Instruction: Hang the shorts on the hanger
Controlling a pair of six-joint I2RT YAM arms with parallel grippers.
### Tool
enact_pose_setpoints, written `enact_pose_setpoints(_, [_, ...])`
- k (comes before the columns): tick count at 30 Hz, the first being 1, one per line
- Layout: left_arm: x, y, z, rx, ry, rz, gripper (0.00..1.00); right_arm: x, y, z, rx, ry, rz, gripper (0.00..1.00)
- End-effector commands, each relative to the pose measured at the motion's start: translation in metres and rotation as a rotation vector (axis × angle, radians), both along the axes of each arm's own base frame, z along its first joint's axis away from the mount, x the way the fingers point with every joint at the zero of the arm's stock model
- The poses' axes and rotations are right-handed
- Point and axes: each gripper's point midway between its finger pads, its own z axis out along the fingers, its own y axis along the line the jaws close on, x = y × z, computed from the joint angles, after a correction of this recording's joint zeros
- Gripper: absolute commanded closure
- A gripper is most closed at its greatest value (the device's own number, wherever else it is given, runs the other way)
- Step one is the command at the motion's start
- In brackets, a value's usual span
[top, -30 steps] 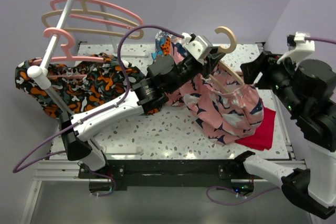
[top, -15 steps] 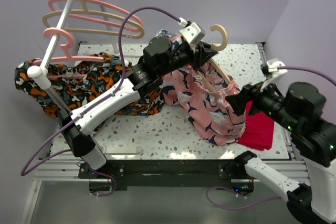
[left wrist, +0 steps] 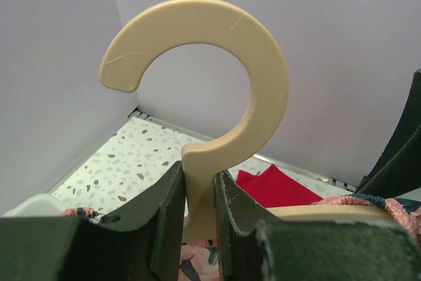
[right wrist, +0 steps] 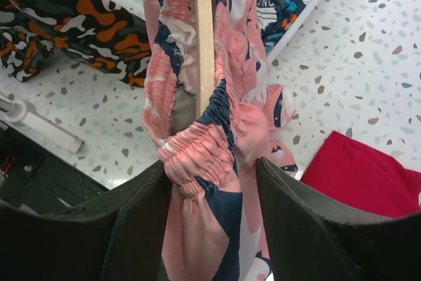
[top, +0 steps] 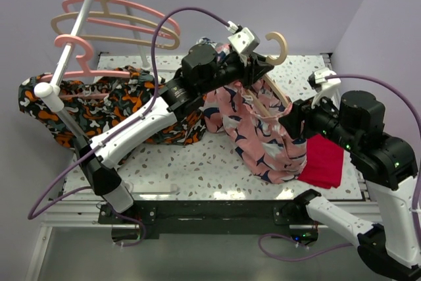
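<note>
the right end effector has edged far and left since half a second ago and now sits at the right edge of the shorts. the left end effector has barely shifted. on the speckled tabletop the shorts hang right of centre, waistband up on the hanger, legs trailing toward the near side. the hanger's long axis runs from far left to near right, its hook raised at the far end. the left end effector is clamped on the neck under the hook. the right one's jaws stand apart astride the bunched waistband.
</note>
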Motion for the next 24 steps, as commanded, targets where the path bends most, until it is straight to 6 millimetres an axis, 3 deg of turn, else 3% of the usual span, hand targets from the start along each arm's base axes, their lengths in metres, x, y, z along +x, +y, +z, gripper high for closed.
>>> enact_pose_setpoints(1, [-0.006, 0.005, 0.046, -0.103, -0.058, -0.011, 1.00, 0.006, 0.000, -0.005, -0.031, -0.013, 0.006, 0.47])
enact_pose_setpoints(2, [-0.006, 0.004, 0.047, -0.106, -0.055, -0.015, 1.00, 0.007, -0.001, -0.005, -0.032, -0.017, -0.003, 0.50])
enact_pose_setpoints(5, [-0.010, 0.000, 0.046, -0.113, -0.042, -0.042, 1.00, 0.010, 0.000, 0.000, -0.018, -0.039, -0.006, 0.75])
enact_pose_setpoints(7, [-0.011, -0.002, 0.044, -0.116, -0.028, -0.054, 1.00, 0.015, -0.002, 0.003, -0.009, -0.058, -0.034, 0.97])
enact_pose_setpoints(8, [-0.012, -0.001, 0.044, -0.116, -0.022, -0.056, 1.00, 0.015, -0.003, 0.006, -0.002, -0.066, -0.037, 1.00])
enact_pose_setpoints(9, [-0.013, -0.001, 0.043, -0.117, -0.015, -0.059, 0.98, 0.019, -0.006, 0.009, 0.004, -0.085, -0.070, 1.00])
enact_pose_setpoints(11, [-0.015, 0.001, 0.040, -0.115, -0.003, -0.060, 0.82, 0.018, -0.007, 0.019, 0.030, -0.120, -0.074, 1.00])
enact_pose_setpoints(15, [-0.019, 0.008, 0.032, -0.105, 0.019, -0.052, 0.38, 0.013, -0.009, 0.031, 0.049, -0.153, -0.074, 1.00])
enact_pose_setpoints(18, [-0.025, 0.017, 0.021, -0.089, 0.046, -0.043, 0.13, 0.011, -0.010, 0.037, 0.052, -0.157, -0.070, 1.00])
enact_pose_setpoints(20, [-0.034, 0.029, 0.031, -0.111, 0.039, -0.038, 0.00, 0.009, -0.011, 0.038, 0.038, -0.152, -0.069, 1.00])
enact_pose_setpoints(21, [-0.036, 0.032, 0.023, -0.101, 0.052, -0.035, 0.00, 0.008, -0.012, 0.038, 0.035, -0.154, -0.071, 1.00])
enact_pose_setpoints(22, [-0.042, 0.042, 0.032, -0.123, 0.042, -0.029, 0.00, 0.008, -0.015, 0.040, 0.033, -0.161, -0.082, 1.00])
enact_pose_setpoints(24, [-0.040, 0.052, 0.027, -0.131, 0.073, 0.019, 0.00, 0.006, -0.018, 0.044, 0.035, -0.174, -0.091, 1.00])
